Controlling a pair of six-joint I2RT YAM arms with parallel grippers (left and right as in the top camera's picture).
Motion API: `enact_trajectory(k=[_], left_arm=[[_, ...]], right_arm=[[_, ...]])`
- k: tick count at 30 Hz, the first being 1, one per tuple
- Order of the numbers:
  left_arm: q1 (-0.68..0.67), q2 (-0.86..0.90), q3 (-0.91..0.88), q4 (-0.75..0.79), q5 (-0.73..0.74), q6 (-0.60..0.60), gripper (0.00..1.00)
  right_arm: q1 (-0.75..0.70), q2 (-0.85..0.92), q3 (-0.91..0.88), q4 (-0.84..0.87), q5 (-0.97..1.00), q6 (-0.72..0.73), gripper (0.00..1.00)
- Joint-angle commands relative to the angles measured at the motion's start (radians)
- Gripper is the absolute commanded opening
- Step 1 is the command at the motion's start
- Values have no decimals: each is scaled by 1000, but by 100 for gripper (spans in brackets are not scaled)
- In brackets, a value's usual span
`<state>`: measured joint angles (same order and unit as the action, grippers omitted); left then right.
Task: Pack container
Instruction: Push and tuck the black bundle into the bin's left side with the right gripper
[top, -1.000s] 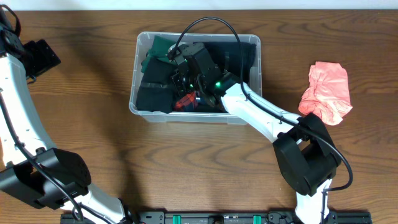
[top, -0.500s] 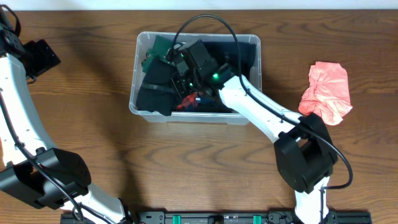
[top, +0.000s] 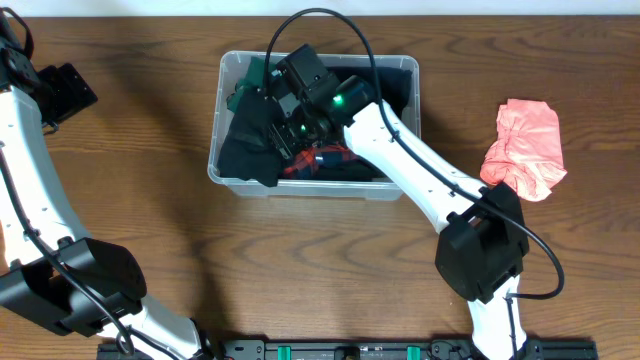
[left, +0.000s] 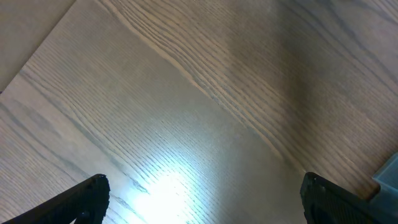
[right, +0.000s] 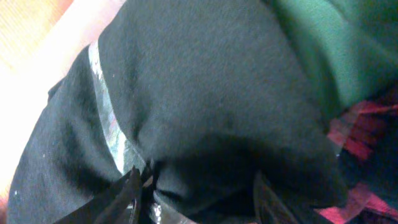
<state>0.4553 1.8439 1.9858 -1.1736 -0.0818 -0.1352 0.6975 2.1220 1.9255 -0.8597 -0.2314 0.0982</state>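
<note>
The container (top: 222, 130) sits on the wooden table (top: 150, 230) with the right arm reaching down into it. Inside, the right gripper (top: 283, 128) has its jaws closing on a thick fold of a black garment (top: 248, 150). In the wrist view the dark cloth bunches up between the two fingers (right: 124, 200) and creases towards the jaws (right: 196, 196). A silver stripe (right: 106, 118) runs along the garment, out ahead of the jaws and towards the left finger's side. Ahead of the jaws on the other finger's side lies a green cloth (right: 336, 43), and just below it, beside that finger, a red plaid cloth (right: 367, 130) shows. All of these lie within the bin's walls.

Well away from the right jaws, outside the bin past its far end wall, a crumpled pink cloth (top: 525, 148) lies on the table.

The left gripper (top: 68, 90) hangs far off at the table's other side. Its jaws stand wide apart (left: 205, 193) with nothing between them but bare wood (left: 186, 93).
</note>
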Motion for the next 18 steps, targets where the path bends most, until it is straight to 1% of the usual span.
enact_trajectory(k=[1,4,11,18], left_arm=[[3,-7,14,-3,-4,-13,98],[3,-7,14,-3,-4,-13,98],[3,-7,14,-3,-4,-13,98],[3,-7,14,-3,-4,-13,98]], right_arm=[[38,23,18,-11,14,-12,50],[57,23,18,-11,14,-28,46],[101,25,-2,-15,67,-55,42],[119,109,-43,-17,66,-55,41]])
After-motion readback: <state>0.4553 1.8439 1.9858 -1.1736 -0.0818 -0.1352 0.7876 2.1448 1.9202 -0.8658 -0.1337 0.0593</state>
